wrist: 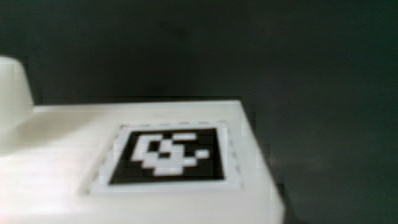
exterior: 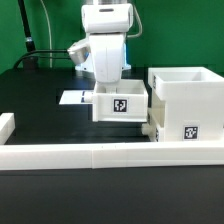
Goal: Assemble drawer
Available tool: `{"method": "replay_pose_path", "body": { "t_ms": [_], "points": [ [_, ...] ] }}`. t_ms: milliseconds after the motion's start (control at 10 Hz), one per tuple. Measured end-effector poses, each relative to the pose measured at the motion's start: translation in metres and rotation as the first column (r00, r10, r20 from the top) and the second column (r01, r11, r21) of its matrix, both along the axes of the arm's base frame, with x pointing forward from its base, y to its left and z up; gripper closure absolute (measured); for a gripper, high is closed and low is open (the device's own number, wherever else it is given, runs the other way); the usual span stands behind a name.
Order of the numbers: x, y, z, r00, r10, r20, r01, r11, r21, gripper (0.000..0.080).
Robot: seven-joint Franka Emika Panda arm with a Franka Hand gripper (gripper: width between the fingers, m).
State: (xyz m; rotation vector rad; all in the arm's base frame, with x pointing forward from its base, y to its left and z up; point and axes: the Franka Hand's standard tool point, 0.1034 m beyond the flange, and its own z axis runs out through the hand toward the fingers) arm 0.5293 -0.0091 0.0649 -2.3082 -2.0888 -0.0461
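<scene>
A small white drawer tray [exterior: 120, 104] with a black-and-white tag on its front is held up above the middle of the black table, close beside the tall white drawer housing [exterior: 186, 98] at the exterior view's right. My gripper [exterior: 107, 88] reaches straight down onto the tray's top rim, and its fingertips are hidden behind that rim. In the wrist view the tray [wrist: 107, 190] fills the near field with a tagged face very close to the camera, and no fingers show. The grip looks closed on the tray's wall. A small white part [exterior: 150, 128] peeks out between tray and housing.
The long low white border wall [exterior: 90, 156] runs along the front, with a short upright end [exterior: 6, 124] at the exterior view's left. The marker board [exterior: 72, 98] lies flat behind the tray on the left. A green backdrop and cables stand behind the arm.
</scene>
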Motion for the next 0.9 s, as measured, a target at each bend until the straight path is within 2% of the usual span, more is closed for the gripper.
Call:
{"method": "replay_pose_path", "body": {
  "t_ms": [200, 900],
  "points": [
    [0.0027, 0.0056, 0.0009, 0.999, -0.032, 0.007, 0.032, 0.999, 0.002, 0.0757],
    [-0.0022, 0.0011, -0.0047, 1.000, -0.009, -0.001, 0.009, 1.000, 0.003, 0.0757]
  ]
}}
